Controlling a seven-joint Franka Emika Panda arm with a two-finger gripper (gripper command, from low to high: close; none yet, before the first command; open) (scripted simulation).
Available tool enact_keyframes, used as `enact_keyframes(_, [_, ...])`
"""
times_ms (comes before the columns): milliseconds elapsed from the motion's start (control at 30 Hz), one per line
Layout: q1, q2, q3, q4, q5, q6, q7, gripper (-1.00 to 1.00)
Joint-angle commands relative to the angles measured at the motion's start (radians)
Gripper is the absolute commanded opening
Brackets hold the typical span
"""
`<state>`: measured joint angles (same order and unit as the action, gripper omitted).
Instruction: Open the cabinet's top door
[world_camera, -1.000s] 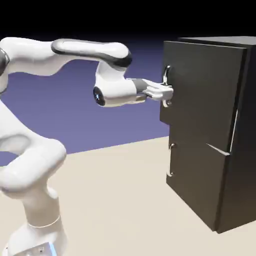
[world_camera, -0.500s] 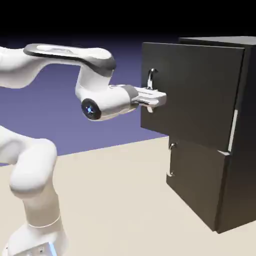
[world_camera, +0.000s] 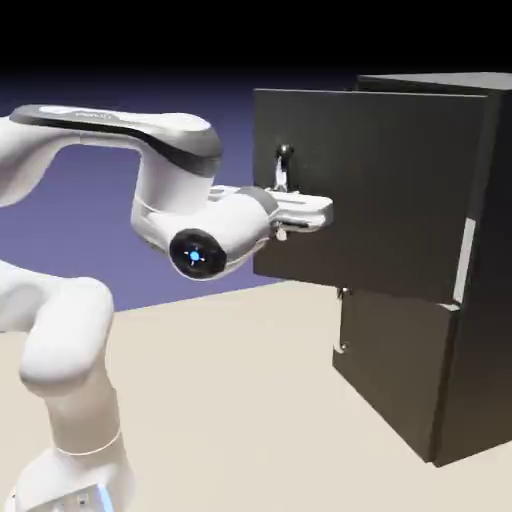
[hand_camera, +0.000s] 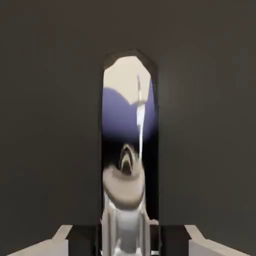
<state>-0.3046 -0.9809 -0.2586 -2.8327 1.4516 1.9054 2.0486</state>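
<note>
Exterior view: tall charcoal-black boxy cabinet (world_camera: 470, 270) at right on a beige table (world_camera: 250, 410). Its upper flat dark door panel (world_camera: 370, 190) stands swung out, free edge toward the view's left, well off the cabinet front. Lower dark door (world_camera: 390, 370) flush, small handle at its left edge. White arm reaches in from the left; white two-finger gripper (world_camera: 318, 212) lies level, clenched on the door's vertical silver bar handle (world_camera: 282, 168), whose top shows above the fingers.

Hand view: dark door panel (hand_camera: 50, 125) fills the frame. Mirror-bright bar handle (hand_camera: 129, 150) runs upright through the middle, large, between the grey fingertips (hand_camera: 60, 239) at the bottom edge, touching on both sides.
</note>
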Motion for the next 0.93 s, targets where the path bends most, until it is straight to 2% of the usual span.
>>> enact_keyframes(0, [-0.001, 0.017, -0.036, 0.014, -0.041, -0.042, -0.002, -1.00])
enact_keyframes(433, [0.149, 0.386, -0.490, 0.374, -0.421, -0.602, -0.101, -1.00])
enact_keyframes(733, [0.338, 0.709, -0.768, 0.676, -0.487, -0.978, -0.240, -1.00])
enact_keyframes(900, [0.360, 0.890, -0.850, 0.798, -0.476, -1.158, -0.339, -1.00])
